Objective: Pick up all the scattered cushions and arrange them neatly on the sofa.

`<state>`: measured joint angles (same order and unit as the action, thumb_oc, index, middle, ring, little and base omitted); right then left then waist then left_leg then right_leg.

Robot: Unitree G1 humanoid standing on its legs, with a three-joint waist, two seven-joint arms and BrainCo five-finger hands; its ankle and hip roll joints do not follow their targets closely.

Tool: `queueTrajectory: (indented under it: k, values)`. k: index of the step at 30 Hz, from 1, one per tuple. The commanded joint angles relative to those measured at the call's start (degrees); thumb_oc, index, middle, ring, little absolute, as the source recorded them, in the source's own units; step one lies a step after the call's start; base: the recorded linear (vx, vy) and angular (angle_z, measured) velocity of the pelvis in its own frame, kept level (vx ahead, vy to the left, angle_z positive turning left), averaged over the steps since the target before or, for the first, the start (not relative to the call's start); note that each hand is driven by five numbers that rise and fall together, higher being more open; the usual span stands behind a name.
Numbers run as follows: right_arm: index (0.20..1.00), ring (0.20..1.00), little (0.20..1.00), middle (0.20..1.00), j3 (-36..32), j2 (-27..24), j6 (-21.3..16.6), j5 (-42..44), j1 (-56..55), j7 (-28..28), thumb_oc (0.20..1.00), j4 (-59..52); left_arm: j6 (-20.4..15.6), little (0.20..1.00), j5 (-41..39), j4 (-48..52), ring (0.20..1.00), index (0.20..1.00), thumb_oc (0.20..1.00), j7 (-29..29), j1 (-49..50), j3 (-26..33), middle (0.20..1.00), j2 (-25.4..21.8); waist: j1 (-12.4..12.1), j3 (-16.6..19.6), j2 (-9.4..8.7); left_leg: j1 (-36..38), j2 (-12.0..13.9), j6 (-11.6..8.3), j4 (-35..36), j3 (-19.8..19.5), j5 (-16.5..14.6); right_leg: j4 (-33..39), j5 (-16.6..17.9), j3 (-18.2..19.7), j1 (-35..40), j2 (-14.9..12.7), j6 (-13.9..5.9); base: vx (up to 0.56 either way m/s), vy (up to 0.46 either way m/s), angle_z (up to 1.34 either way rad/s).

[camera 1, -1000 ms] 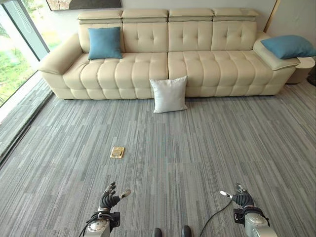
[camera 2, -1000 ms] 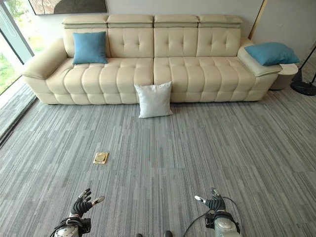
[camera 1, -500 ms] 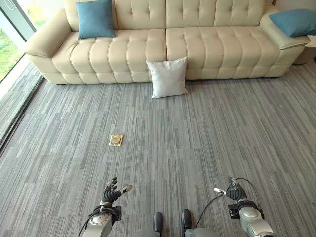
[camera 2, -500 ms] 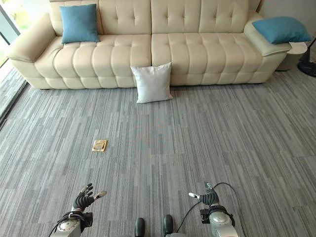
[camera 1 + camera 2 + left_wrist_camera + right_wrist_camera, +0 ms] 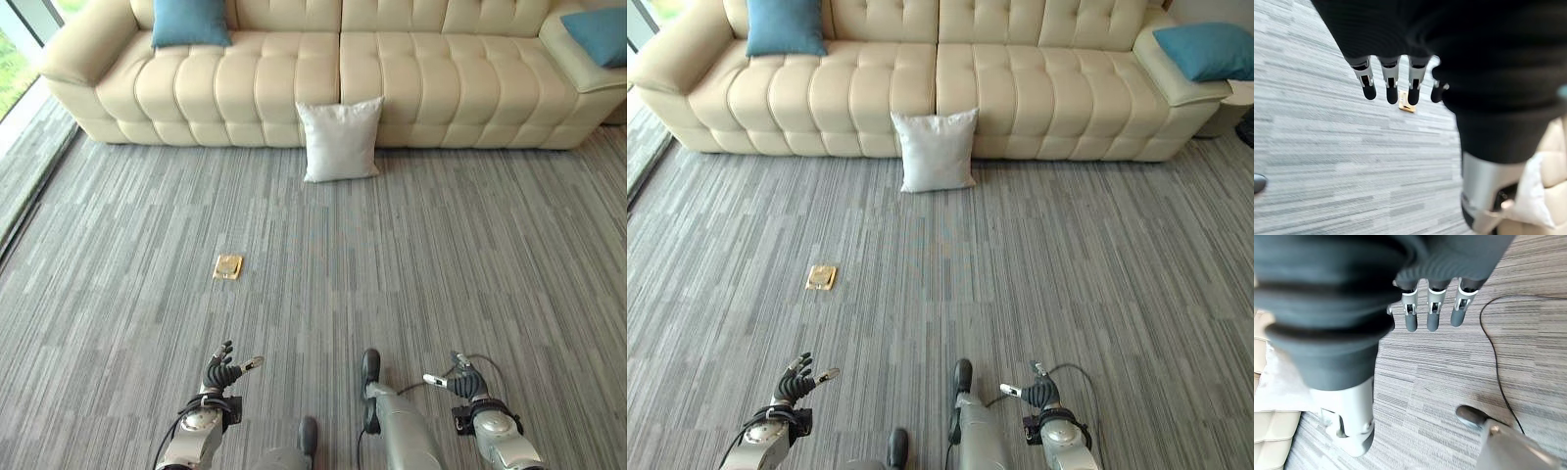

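because it leans upright on the carpet against the sofa [image 5: 294, 88] front, the white cushion [image 5: 339, 139] looks soft and light, best grasped by both side edges. two blue cushions [image 5: 190, 22] rest on the sofa's ends. far from the sofa, left hand [image 5: 222, 370] and right hand [image 5: 460, 380] hang empty, fingers loosely spread.

Two silver-grey arms with dark-covered hands
Left hand [image 5: 221, 371] and right hand [image 5: 460, 379]: ribbed black covers, silver fingers, dark tips.
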<state>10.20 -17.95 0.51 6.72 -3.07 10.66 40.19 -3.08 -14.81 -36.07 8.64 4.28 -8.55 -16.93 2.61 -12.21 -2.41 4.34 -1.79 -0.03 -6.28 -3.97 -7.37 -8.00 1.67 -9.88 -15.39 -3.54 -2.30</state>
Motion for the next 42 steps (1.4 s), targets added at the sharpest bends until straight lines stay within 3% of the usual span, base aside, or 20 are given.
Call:
queueTrajectory:
  k: [1, 2, 5, 7, 8, 9, 10, 11, 12, 19, 20, 22, 26, 27, 28, 29, 31, 35, 39, 42]
  values:
    - [1.000, 1.000, 1.000, 1.000, -0.4, -3.3, -1.6, 0.4, 3.0, -0.3, 1.000, -2.1, -2.4, 1.000, -0.4, 3.9, 1.000, 1.000, 1.000, -1.2, -2.8, 1.4, 1.000, -1.3, 0.1, -0.7, 0.75, -1.2, 2.3, -3.99, -12.0, 1.8, 3.2, 3.6, -5.6, 0.8, 8.3, 2.2, -0.43, 0.20, -0.132, 0.21]
    - [1.000, 1.000, 1.000, 1.000, -0.8, -3.5, -1.5, 0.8, 2.9, -0.2, 1.000, -1.2, -2.3, 1.000, -0.9, 3.5, 1.000, 1.000, 1.000, -1.2, -2.9, 1.6, 1.000, -1.2, -0.3, -1.2, 0.17, -4.6, 3.3, -3.91, -15.8, 4.3, 4.3, 4.1, -6.8, 0.8, 10.4, 1.6, 0.28, 0.21, -0.131, -0.09]
    - [1.000, 1.000, 1.000, 1.000, -1.0, -3.6, -1.4, 0.9, 3.0, -0.2, 1.000, -0.5, -2.2, 1.000, -1.1, 3.2, 1.000, 1.000, 1.000, -1.3, -2.9, 1.7, 1.000, -1.0, -0.7, -1.5, -0.12, -6.5, 3.7, -3.43, -16.4, 5.4, 3.7, 4.5, -7.2, 1.1, 11.7, 1.3, 0.53, 0.15, -0.060, -0.15]
    - [1.000, 1.000, 1.000, 1.000, -1.4, -3.7, -1.5, 1.6, 3.2, -0.1, 1.000, 0.6, -1.8, 1.000, -1.1, 2.3, 1.000, 1.000, 1.000, -1.1, -2.6, 1.9, 1.000, -0.9, -1.7, -1.6, -1.10, -9.9, 3.3, -2.03, -11.2, 6.3, 0.4, 5.4, -8.5, 1.9, 14.3, 0.6, 0.07, 0.33, -0.034, -0.03]
    - [1.000, 1.000, 1.000, 1.000, -1.3, -3.9, -1.5, 1.6, 3.2, 0.0, 1.000, 0.8, -1.6, 1.000, -1.0, 2.2, 1.000, 1.000, 1.000, -1.0, -2.4, 1.8, 1.000, -0.9, -2.1, -1.4, -1.08, -11.6, 3.3, -2.15, -8.7, 5.9, 0.8, 5.8, -9.1, 2.0, 15.2, 0.5, -0.06, 0.36, 0.018, -0.06]
    - [1.000, 1.000, 1.000, 1.000, -1.3, -3.9, -1.5, 1.5, 3.2, 0.0, 1.000, 0.9, -1.5, 1.000, -0.9, 2.5, 1.000, 1.000, 1.000, -1.0, -2.1, 1.7, 1.000, -0.9, -2.5, -1.4, -0.87, -12.6, 3.4, -2.46, -6.2, 5.3, 2.3, 6.2, -9.7, 2.2, 16.2, 0.7, -0.04, 0.39, 0.044, -0.03]
    - [1.000, 1.000, 1.000, 1.000, -0.9, -4.1, -1.4, 1.1, 3.3, 0.2, 1.000, 0.9, -1.2, 1.000, -0.8, 3.0, 1.000, 1.000, 1.000, -0.8, -1.6, 1.7, 1.000, -1.0, -3.4, -1.5, -0.37, -15.4, 3.9, -3.31, -0.9, 3.9, 7.3, 7.1, -10.8, 2.6, 18.6, 1.6, -0.06, 0.31, 0.033, -0.20]
    - [1.000, 1.000, 1.000, 1.000, -0.9, -4.1, -1.4, 1.1, 3.3, 0.2, 1.000, 0.9, -1.2, 1.000, -0.8, 3.0, 1.000, 1.000, 1.000, -0.8, -1.6, 1.7, 1.000, -1.0, -3.4, -1.5, -0.46, -15.1, 3.9, -3.33, -0.6, 3.9, 7.5, 7.1, -10.9, 2.6, 18.8, 1.5, -0.05, 0.41, 0.065, -0.16]
    - [1.000, 1.000, 1.000, 1.000, -0.7, -4.2, -1.3, 0.9, 3.2, 0.4, 1.000, 1.0, -1.0, 1.000, -0.7, 3.0, 1.000, 1.000, 1.000, -0.7, -1.5, 1.7, 1.000, -1.1, -4.2, -1.4, 0.00, -17.0, 4.7, -3.95, 3.8, 3.4, 10.7, 7.6, -11.8, 3.1, 20.6, 2.2, -0.12, 0.21, 0.039, -0.21]
    - [1.000, 1.000, 1.000, 1.000, -0.5, -3.9, -0.5, -0.4, 2.6, 0.3, 1.000, 1.5, -1.3, 1.000, -0.3, 3.0, 1.000, 1.000, 1.000, -0.4, -0.5, 2.5, 1.000, -1.6, -6.0, -0.3, -0.19, -19.1, 4.8, -4.05, 7.0, 6.1, 13.7, 8.5, -13.3, 6.1, 25.9, 2.0, -1.15, 0.33, 0.151, -0.22]
    - [1.000, 1.000, 1.000, 1.000, -0.5, -3.4, -0.3, -1.0, 2.7, -0.1, 1.000, 1.4, -1.2, 1.000, -0.4, 3.0, 1.000, 1.000, 1.000, -0.5, 0.0, 2.9, 1.000, -1.7, -6.2, 0.6, -0.49, -19.5, 4.2, -3.35, 5.0, 5.9, 13.3, 8.2, -13.5, 6.8, 26.6, 0.6, -2.03, 0.34, 0.240, -0.63]
    - [1.000, 1.000, 1.000, 1.000, -0.5, -3.4, -0.3, -1.0, 2.7, -0.1, 1.000, 1.4, -1.2, 1.000, -0.4, 3.0, 1.000, 1.000, 1.000, -0.5, 0.1, 2.9, 1.000, -1.7, -6.2, 0.6, -0.56, -19.6, 4.1, -3.33, 4.8, 6.0, 13.2, 8.2, -13.5, 6.8, 26.6, 0.5, -2.06, 0.22, 0.158, -0.61]
    - [1.000, 1.000, 1.000, 1.000, -0.3, -2.1, 0.0, -1.1, 2.5, -0.9, 1.000, 2.2, -0.9, 1.000, -0.4, 2.5, 1.000, 1.000, 1.000, -0.6, 0.3, 3.1, 1.000, -2.6, -6.4, 1.9, -2.37, -18.2, 2.5, -1.23, 2.6, 7.2, 10.0, 1.1, -11.4, 8.5, 24.0, -1.8, -4.29, 0.26, 0.188, -0.10]
    - [1.000, 1.000, 1.000, 1.000, 0.0, -1.8, 0.2, -1.3, 2.5, -1.2, 1.000, 2.1, -0.7, 1.000, -0.4, 2.8, 1.000, 1.000, 1.000, -0.8, 0.5, 3.1, 1.000, -2.8, -6.3, 1.8, -2.67, -16.9, 1.9, -0.41, 2.8, 7.5, 9.0, -2.7, -10.3, 8.6, 22.6, -2.4, -5.01, 0.21, 0.198, -0.11]
    - [1.000, 1.000, 1.000, 1.000, 0.3, -1.3, 0.3, -1.2, 2.2, -1.7, 1.000, 1.6, -0.5, 1.000, -0.8, 3.0, 1.000, 1.000, 1.000, -0.8, 0.4, 3.2, 1.000, -3.2, -5.8, 1.4, -2.68, -14.9, 1.1, 0.97, 3.2, 7.9, 7.6, -11.1, -4.9, 9.0, 18.8, -3.0, -6.44, 0.27, 0.253, -0.06]
    - [1.000, 1.000, 1.000, 1.000, 0.4, -1.1, 0.3, -1.2, 2.2, -1.7, 1.000, 1.2, -0.6, 1.000, -0.8, 2.9, 1.000, 1.000, 1.000, -0.7, 0.2, 3.3, 1.000, -3.5, -5.5, 1.1, -2.46, -13.5, 0.8, 1.58, 3.4, 7.9, 6.8, -14.9, -2.3, 8.8, 16.7, -3.2, -6.91, 0.26, 0.226, 0.04]
    - [1.000, 1.000, 1.000, 1.000, 0.8, -0.7, 0.2, -0.8, 2.3, -1.8, 1.000, 0.7, -0.7, 1.000, -1.3, 3.0, 1.000, 1.000, 1.000, -0.4, -0.3, 3.4, 1.000, -3.4, -4.9, 0.2, -1.34, -10.5, 1.2, 2.28, 4.8, 7.4, 5.9, -20.2, -1.1, 8.1, 11.6, -2.7, -5.67, 0.23, 0.138, -0.01]
    - [1.000, 1.000, 1.000, 1.000, 0.6, -0.8, 0.3, -0.5, 3.3, -1.5, 1.000, 0.4, -0.8, 1.000, -2.3, 4.0, 1.000, 1.000, 1.000, -0.2, -1.0, 3.5, 1.000, -3.2, -3.2, -1.5, 0.31, -4.7, 1.6, 2.04, 7.4, 6.8, 4.2, -13.3, -5.3, 1.6, 5.2, -1.9, -3.67, 0.27, 0.026, 0.14]
    - [1.000, 1.000, 1.000, 1.000, 0.1, -1.1, 0.8, -1.1, 3.3, -1.3, 1.000, -0.2, -0.9, 1.000, -2.4, 5.2, 1.000, 1.000, 1.000, -0.1, -1.6, 4.1, 1.000, -2.9, -1.0, -2.5, 0.02, 0.2, 1.2, 0.92, 8.7, 5.7, 1.9, 1.1, -2.3, -1.3, 2.0, -0.9, -5.21, 0.34, -0.090, 0.11]
    - [1.000, 1.000, 1.000, 1.000, -0.3, -1.4, 1.2, -1.6, 2.8, -1.1, 1.000, -0.9, -1.0, 1.000, -1.9, 5.7, 1.000, 1.000, 1.000, -0.2, -2.1, 4.0, 1.000, -2.9, -0.1, -2.6, -0.01, 2.1, 1.4, 0.40, 8.9, 5.2, 0.6, 3.3, -1.4, -0.9, 1.1, -0.8, -5.75, 0.26, -0.108, 0.18]
